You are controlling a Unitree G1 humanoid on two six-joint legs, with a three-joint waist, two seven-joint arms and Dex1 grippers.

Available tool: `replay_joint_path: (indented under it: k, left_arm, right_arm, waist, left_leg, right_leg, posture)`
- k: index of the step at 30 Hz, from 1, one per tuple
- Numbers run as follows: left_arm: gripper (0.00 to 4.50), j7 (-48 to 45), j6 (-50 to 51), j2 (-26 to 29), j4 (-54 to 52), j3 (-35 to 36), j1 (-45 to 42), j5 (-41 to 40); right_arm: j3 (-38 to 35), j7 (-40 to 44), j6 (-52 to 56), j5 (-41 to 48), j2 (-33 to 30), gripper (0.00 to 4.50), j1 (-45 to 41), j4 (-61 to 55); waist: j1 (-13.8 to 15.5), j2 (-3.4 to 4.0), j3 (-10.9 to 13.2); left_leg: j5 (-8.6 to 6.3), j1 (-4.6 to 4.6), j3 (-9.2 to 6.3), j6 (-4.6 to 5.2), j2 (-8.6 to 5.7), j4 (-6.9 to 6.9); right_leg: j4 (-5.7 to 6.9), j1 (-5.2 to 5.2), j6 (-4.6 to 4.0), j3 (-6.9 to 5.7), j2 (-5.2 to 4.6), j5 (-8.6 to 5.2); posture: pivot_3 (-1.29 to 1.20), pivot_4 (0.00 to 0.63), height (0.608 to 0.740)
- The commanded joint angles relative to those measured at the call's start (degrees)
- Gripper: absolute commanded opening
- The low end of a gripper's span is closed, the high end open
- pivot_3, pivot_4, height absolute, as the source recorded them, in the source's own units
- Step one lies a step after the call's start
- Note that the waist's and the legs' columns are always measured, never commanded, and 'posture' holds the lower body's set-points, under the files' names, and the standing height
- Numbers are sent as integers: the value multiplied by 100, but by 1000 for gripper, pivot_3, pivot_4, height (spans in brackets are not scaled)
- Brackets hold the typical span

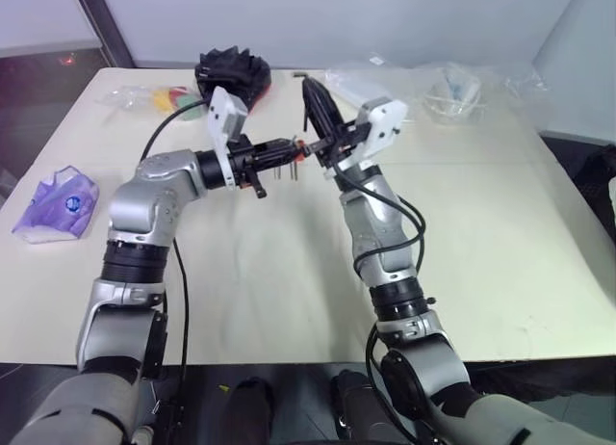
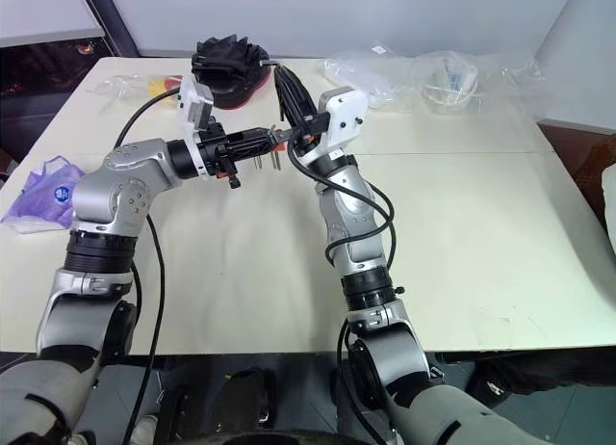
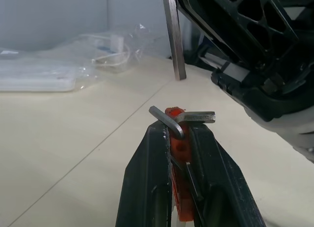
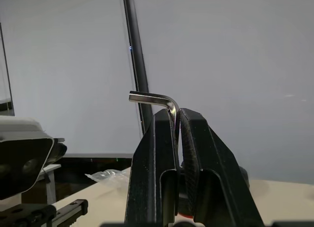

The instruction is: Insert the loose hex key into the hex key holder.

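My left gripper (image 3: 178, 132) is shut on the hex key holder (image 3: 179, 197), an orange-red block with short grey keys sticking out of its bottom. It holds the block level above the table (image 1: 289, 272), where the holder (image 1: 301, 148) shows as an orange spot at the fingertips. My right gripper (image 4: 177, 114) is shut on the loose hex key (image 4: 149, 97), bent end past the fingertips. In the left wrist view the key's straight end (image 3: 174, 40) hangs just above and beyond the holder, apart from it. The right gripper (image 1: 312, 93) points up and to the left, right beside the holder.
A black ribbed object (image 1: 231, 71) lies at the table's back edge. Clear plastic bags (image 1: 452, 89) sit at the back right, and a wrapped red and yellow item (image 1: 173, 98) at the back left. A purple bag (image 1: 56, 202) lies at the left edge.
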Motion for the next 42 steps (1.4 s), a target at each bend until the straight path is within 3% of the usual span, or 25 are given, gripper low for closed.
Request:
replay_joint_path:
  k: [1, 42]
  left_arm:
    - [0, 13, -22, 0, -186, 133, -183, -100]
    - [0, 195, 304, -10, -355, 292, -261, -408]
  right_arm:
    - [56, 18, -131, 6, 84, 23, -65, -109]
    - [116, -4, -198, -87, 70, 23, 161, -19]
  waist:
    - [0, 0, 0]
    - [1, 0, 0]
  left_leg:
    - [0, 0, 0, 0, 0, 0]
    - [0, 0, -1, 0, 0, 0]
  right_leg:
    - [0, 0, 0, 0, 0, 0]
    - [0, 0, 0, 0, 0, 0]
  posture:
    - [0, 150, 740]
    - [0, 150, 740]
